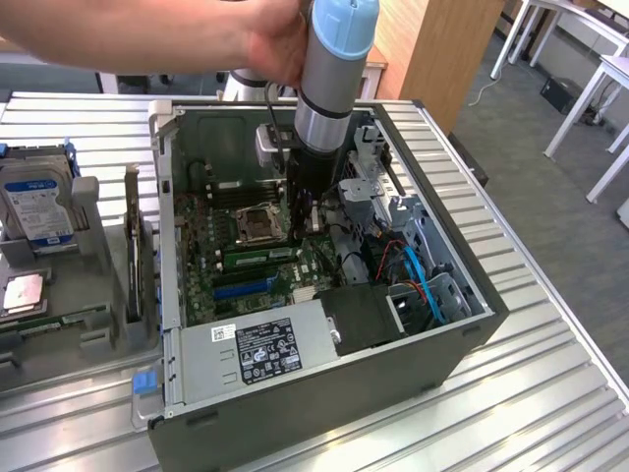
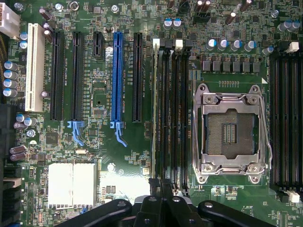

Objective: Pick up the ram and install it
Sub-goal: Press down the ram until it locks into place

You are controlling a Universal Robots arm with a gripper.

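Slatted metal counter [image 1: 550,393] carrying an open computer case [image 1: 324,393] laid on its side, its upper face uncovered so that access is from above. The case walls fence the motherboard [image 2: 104,94] on all four sides. A labelled power supply [image 1: 260,344] fills the near edge, and a drive cage with blue and red cables crowds the exterior view's right. The robot arm [image 1: 329,88] descends into the case between that cage and the empty CPU socket [image 2: 230,132], with a person's hand [image 1: 270,44] resting on it.

A hard drive [image 1: 39,202] stands in a tray outside the case on the exterior view's left.

The end effector [image 2: 166,196] is clenched, poised at one end of the memory slots; contact with the ram cannot be told. The ram [image 2: 154,109], a long thin green stick with dark chips, stands on edge in the memory slot farthest from the socket, between it and the blue expansion slot [image 2: 117,75].
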